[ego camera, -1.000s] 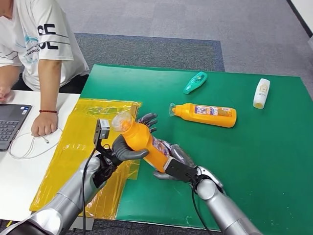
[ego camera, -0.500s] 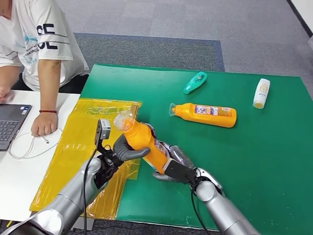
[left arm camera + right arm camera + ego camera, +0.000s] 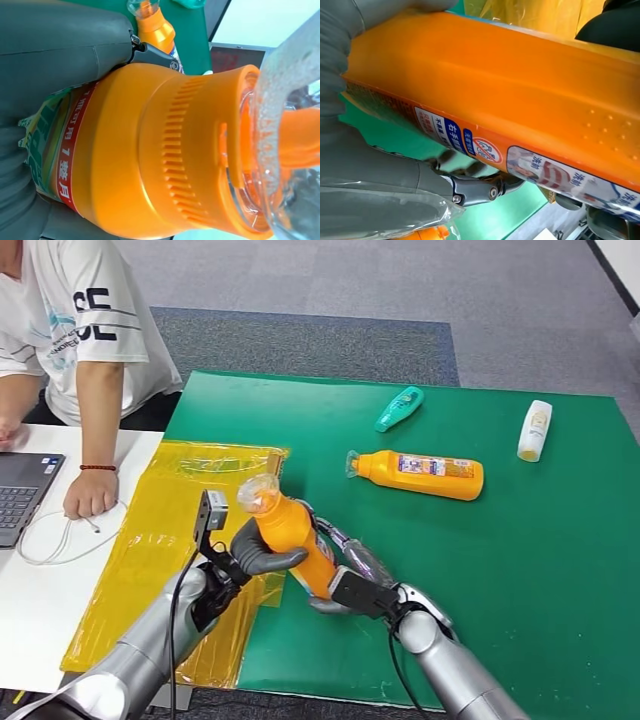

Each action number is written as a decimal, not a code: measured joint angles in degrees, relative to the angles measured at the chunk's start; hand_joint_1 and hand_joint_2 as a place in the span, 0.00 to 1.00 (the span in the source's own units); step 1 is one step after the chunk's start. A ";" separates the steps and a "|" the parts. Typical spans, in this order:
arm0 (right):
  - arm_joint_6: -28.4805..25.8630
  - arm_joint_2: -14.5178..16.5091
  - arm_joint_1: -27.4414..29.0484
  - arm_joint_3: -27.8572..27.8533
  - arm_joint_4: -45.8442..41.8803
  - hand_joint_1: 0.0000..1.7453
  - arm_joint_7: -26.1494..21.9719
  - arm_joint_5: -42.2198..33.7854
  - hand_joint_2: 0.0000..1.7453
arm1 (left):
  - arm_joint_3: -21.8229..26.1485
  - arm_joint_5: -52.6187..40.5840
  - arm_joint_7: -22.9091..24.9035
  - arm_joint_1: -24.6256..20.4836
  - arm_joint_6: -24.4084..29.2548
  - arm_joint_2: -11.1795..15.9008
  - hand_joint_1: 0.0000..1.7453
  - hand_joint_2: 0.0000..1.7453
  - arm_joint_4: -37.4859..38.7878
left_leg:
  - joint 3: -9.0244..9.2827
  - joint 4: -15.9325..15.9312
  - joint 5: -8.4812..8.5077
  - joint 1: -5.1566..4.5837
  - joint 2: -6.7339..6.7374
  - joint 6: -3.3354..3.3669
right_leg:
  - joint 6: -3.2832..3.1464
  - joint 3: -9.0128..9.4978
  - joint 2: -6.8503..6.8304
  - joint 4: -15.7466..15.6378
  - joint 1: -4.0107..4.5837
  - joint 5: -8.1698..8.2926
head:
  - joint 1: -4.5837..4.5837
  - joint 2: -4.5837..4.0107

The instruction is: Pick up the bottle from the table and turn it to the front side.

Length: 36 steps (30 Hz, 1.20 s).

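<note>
Green mat [image 3: 528,570] covers the table, w/ a yellow plastic sheet [image 3: 151,540] on its near-left part.

Nearest: both silver arms come up from below and meet on one orange bottle [image 3: 290,535]. It's off the table, tilted, clear cap [image 3: 256,492] up and away toward the left, base down toward the right arm. Left hand [image 3: 253,550] grips it at the shoulder just below the cap, thumb across the front. Left wrist view has the ribbed orange collar and clear cap [image 3: 286,125] very close. Right hand [image 3: 351,580] holds the lower body from underneath. Right wrist view has the bottle's side w/ label strip [image 3: 546,170] along one edge and the thumb curled under it. So both hands are clenched on the bottle; neither is free.

Judgement: mid-turn, two-hand regrasp stage. Label seems off to the side, so front prob. not yet facing forward.

Risks:
- Smooth plastic, oblique grip. If one hand lets go before the other is firm, the bottle could slide out base-first onto the mat.
- Hands twisting against each other could pop it loose or strain the fingers.
- Grip close to the cap could slip up onto it, or knock the cap.

Further out: second orange bottle [image 3: 419,475] lying on its side mid-table, well apart from the hands. Beyond it a teal bottle [image 3: 398,408] and, far right, a white bottle [image 3: 534,430], both lying flat. Far left, a person in a white shirt [image 3: 83,320] at a white desk w/ a laptop [image 3: 19,490], hand resting near a cable; could get in the way if they reach across.
</note>
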 joint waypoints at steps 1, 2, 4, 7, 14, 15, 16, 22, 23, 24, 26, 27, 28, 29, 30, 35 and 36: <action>0.00 0.01 0.00 0.02 0.00 0.00 0.00 0.00 1.00 | 0.01 -0.04 -0.04 0.07 0.01 0.03 1.00 1.00 0.00 | 0.00 0.00 0.00 0.00 0.00 0.00 | 0.00 0.00 0.00 0.00 0.00 0.00 | 0.00 0.01; 0.00 0.01 0.00 0.04 0.00 0.00 0.00 0.00 1.00 | 0.01 -0.15 -0.11 0.13 0.02 0.07 1.00 1.00 0.00 | 0.00 0.00 0.00 0.00 0.00 0.00 | 0.00 0.00 0.00 0.00 0.00 0.00 | 0.00 0.01; 0.01 0.02 0.00 0.09 0.00 0.00 0.00 0.00 1.00 | 0.02 -0.45 -0.36 0.24 0.03 0.19 1.00 1.00 0.00 | -0.01 0.00 0.00 0.00 0.00 0.00 | 0.00 0.00 0.00 0.00 0.00 0.00 | -0.01 0.01; 0.03 0.02 0.01 0.21 0.00 0.00 0.00 -0.01 1.00 | 0.04 -0.88 -0.78 0.49 0.05 0.34 1.00 1.00 -0.02 | -0.01 0.00 0.00 0.00 0.00 0.00 | 0.00 0.00 0.00 0.00 0.00 0.00 | -0.01 0.01; 1.45 0.02 0.04 0.08 0.01 0.00 -0.14 -2.63 1.00 | 0.04 -4.47 -2.06 1.65 1.41 0.62 1.00 1.00 -0.44 | -0.01 0.00 0.00 0.00 0.00 0.00 | 0.00 -0.01 0.00 0.00 0.00 0.00 | 0.00 0.00; 1.83 0.02 0.06 -0.07 0.01 0.00 -0.24 -3.26 1.00 | 0.02 -5.11 -2.33 1.88 1.71 0.67 1.00 1.00 -0.69 | -0.01 0.00 0.00 0.00 0.00 0.00 | 0.00 -0.01 0.00 0.00 0.00 0.00 | -0.01 0.00; 2.19 0.02 0.09 -0.27 0.02 0.00 -0.34 -3.87 1.00 | -0.01 -5.68 -2.53 2.08 2.03 0.73 1.00 1.00 -0.96 | -0.01 0.00 0.00 0.00 0.00 0.00 | 0.00 -0.01 0.00 0.00 0.00 0.00 | -0.01 0.00; 2.99 0.02 0.14 -1.09 0.02 0.00 -0.64 -5.02 1.00 | -0.07 -6.88 -2.80 2.56 2.80 0.94 1.00 1.00 -2.02 | -0.01 0.00 0.00 0.00 0.00 0.00 | 0.00 -0.02 0.00 0.00 0.00 0.00 | -0.01 0.01; 3.28 0.02 0.15 -1.19 0.03 0.00 -0.75 -5.42 1.00 | -0.08 -7.52 -2.84 2.58 3.32 0.96 1.00 1.00 -2.17 | -0.01 0.00 0.00 0.00 0.00 0.00 | 0.00 -0.02 0.00 0.00 0.00 0.00 | -0.01 0.00; 3.83 0.02 0.19 -1.37 0.03 0.00 -0.94 -6.21 1.00 | -0.10 -8.61 -2.89 2.61 4.21 1.00 1.00 1.00 -2.43 | 0.00 0.00 0.00 0.00 0.00 0.00 | 0.00 -0.02 0.00 0.00 0.00 0.00 | -0.01 0.00; 5.41 0.02 0.43 -2.15 0.03 0.00 -1.52 -8.78 1.00 | -0.44 -12.21 -2.95 2.73 7.17 1.15 1.00 1.00 -3.58 | 0.00 0.00 0.00 0.00 0.00 0.00 | 0.00 -0.01 0.00 0.00 0.00 0.00 | 0.00 -0.01; 6.23 0.02 0.62 -2.78 0.02 0.00 -1.86 -10.18 1.00 | -0.75 -14.07 -2.91 2.81 8.72 1.27 1.00 1.00 -4.38 | 0.00 0.00 0.00 0.00 0.00 0.00 | 0.00 -0.01 0.00 0.00 0.00 0.00 | 0.00 0.00; 6.99 0.01 0.84 -3.50 0.01 0.00 -2.19 -11.50 1.00 | -1.14 -15.80 -2.83 2.91 10.13 1.46 1.00 1.00 -5.31 | 0.00 0.00 0.00 0.00 0.00 0.00 | 0.00 -0.01 0.00 0.00 0.00 0.00 | 0.01 0.00; 7.75 0.01 1.06 -4.28 -0.06 0.00 -2.51 -12.70 1.00 | -1.57 -17.28 -2.71 3.03 11.25 1.69 1.00 1.00 -6.24 | 0.00 0.00 0.00 0.00 0.01 0.00 | 0.00 -0.01 0.01 0.00 0.00 0.01 | 0.00 0.00; 8.47 -0.01 1.26 -5.11 -0.18 0.00 -2.79 -13.78 1.00 | -1.99 -18.53 -2.56 3.19 12.17 1.96 1.00 1.00 -7.16 | 0.00 0.00 0.00 0.00 0.01 0.00 | -0.01 -0.02 0.01 0.00 0.00 0.01 | 0.00 -0.01; 10.94 -0.39 2.01 -9.29 -2.01 0.00 -3.17 -17.26 1.00 | -4.28 -24.37 -1.63 4.15 16.87 2.90 1.00 1.00 -10.93 | 0.00 0.00 0.00 0.00 0.01 0.00 | -0.01 -0.01 0.00 0.00 0.00 0.01 | -0.01 -0.01; 11.20 -0.55 2.10 -10.15 -2.54 0.00 -3.15 -17.73 1.00 | -4.73 -25.64 -1.43 4.24 17.98 3.00 1.00 1.00 -11.49 | 0.00 0.00 0.00 0.00 0.01 0.00 | 0.00 -0.02 0.00 0.00 0.00 0.01 | 0.00 -0.01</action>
